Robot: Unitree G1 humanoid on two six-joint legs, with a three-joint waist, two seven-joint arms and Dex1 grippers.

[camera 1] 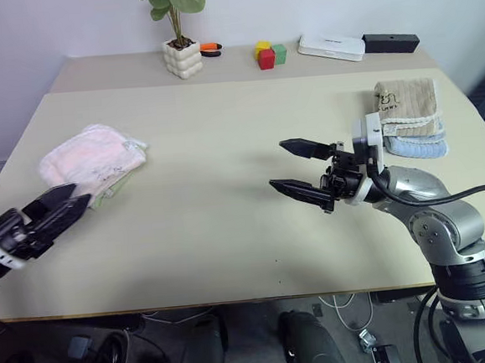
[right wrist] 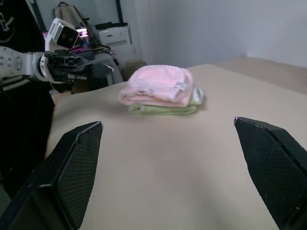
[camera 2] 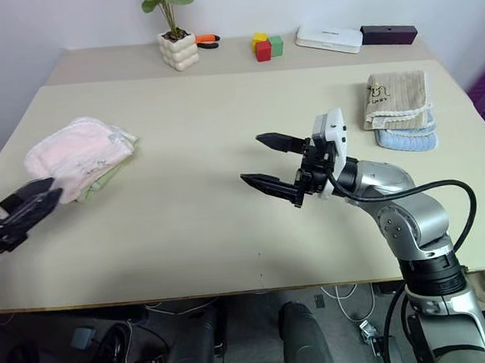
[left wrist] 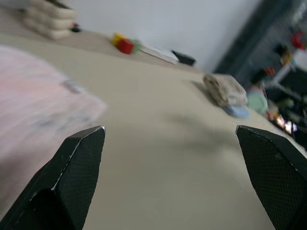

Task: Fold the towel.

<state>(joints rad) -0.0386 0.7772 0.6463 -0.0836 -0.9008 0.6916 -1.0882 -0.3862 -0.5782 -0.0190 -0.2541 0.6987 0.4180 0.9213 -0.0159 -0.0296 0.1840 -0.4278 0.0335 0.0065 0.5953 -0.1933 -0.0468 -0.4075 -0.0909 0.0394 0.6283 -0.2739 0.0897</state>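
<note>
Fingers of the right gripper [camera 1: 303,170] are spread wide over the bare tabletop [camera 1: 230,233], holding nothing. Left gripper [camera 1: 56,210] is likewise spread and empty, near the pink towel [camera 1: 92,156]. That towel lies folded at the tabletop's left; the right wrist view reveals a green towel [right wrist: 165,109] beneath it.

Fluffy terry towel [camera 1: 92,158], matt smooth table [camera 1: 228,216]
</note>
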